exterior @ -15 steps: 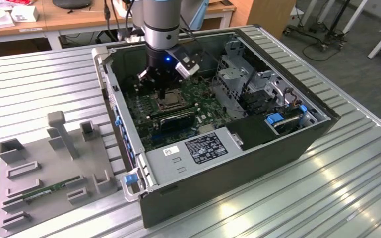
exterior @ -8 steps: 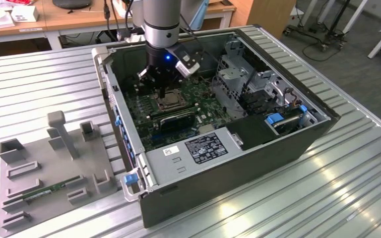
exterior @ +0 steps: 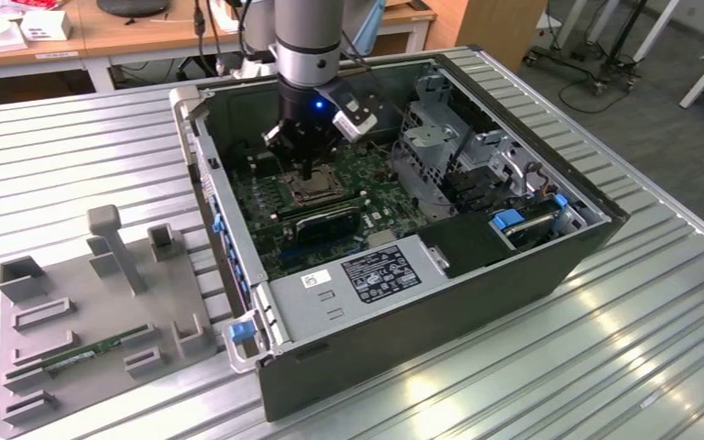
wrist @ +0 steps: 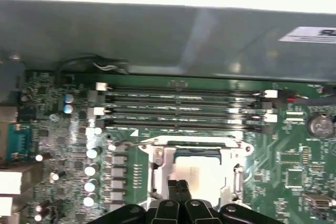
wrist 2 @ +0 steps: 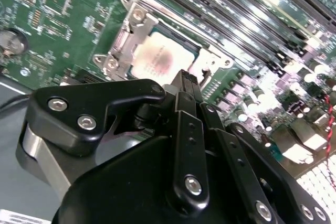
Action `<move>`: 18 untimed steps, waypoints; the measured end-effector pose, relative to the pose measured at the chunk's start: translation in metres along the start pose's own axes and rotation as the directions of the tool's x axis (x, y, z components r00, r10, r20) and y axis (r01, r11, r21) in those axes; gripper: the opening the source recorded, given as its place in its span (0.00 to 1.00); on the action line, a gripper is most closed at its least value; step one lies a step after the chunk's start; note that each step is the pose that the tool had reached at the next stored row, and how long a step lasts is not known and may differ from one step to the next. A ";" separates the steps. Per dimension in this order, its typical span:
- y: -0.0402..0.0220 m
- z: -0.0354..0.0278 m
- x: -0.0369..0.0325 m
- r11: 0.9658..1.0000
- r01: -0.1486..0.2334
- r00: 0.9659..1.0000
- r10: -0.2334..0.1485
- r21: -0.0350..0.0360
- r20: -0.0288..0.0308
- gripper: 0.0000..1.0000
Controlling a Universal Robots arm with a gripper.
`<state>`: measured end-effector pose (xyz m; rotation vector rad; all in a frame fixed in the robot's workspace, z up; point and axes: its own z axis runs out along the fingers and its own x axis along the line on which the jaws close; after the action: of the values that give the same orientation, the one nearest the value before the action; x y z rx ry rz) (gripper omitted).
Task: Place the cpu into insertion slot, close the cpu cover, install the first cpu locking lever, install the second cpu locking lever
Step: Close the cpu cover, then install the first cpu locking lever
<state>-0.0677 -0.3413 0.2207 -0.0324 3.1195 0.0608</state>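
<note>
The cpu point(wrist: 205, 174) point(wrist 2: 157, 59) lies flat in the insertion slot point(exterior: 308, 190) on the green motherboard point(exterior: 358, 183) inside the open computer case. Its silver-tan top shows through the window of the cpu cover point(wrist: 157, 157) point(wrist 2: 122, 43), which lies down around it. A thin wire lever point(wrist: 178, 143) runs along the socket edge nearest the memory slots. My gripper point(wrist: 178, 187) point(wrist 2: 188, 77) point(exterior: 311, 172) hangs just over the opposite edge of the socket. It is shut, its narrow black fingertips pressed together with nothing between them.
Several long black memory slots point(wrist: 184, 108) point(wrist 2: 236, 9) run beside the socket. The case walls point(exterior: 450, 312), the power supply point(exterior: 365, 275) and a metal drive cage point(exterior: 450, 147) hem in the board. A grey fixture tray point(exterior: 83, 312) with a green memory stick point(exterior: 93, 353) sits at the exterior view's left.
</note>
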 end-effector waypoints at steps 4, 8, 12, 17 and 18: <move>-0.0002 0.0002 -0.0081 1.000 0.000 1.000 0.000 0.000 0.000 0.11; -0.0004 0.0003 -0.0155 1.000 0.000 1.000 0.000 0.000 0.000 0.11; -0.0003 0.0003 -0.0158 1.000 0.000 1.000 0.000 0.000 0.000 0.11; -0.0003 0.0004 -0.0168 1.000 0.000 1.000 0.000 0.000 0.000 0.11; -0.0004 0.0003 -0.0168 1.000 0.000 1.000 0.000 0.000 0.000 0.11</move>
<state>-0.0509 -0.3413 0.2207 -0.0323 3.1195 0.0607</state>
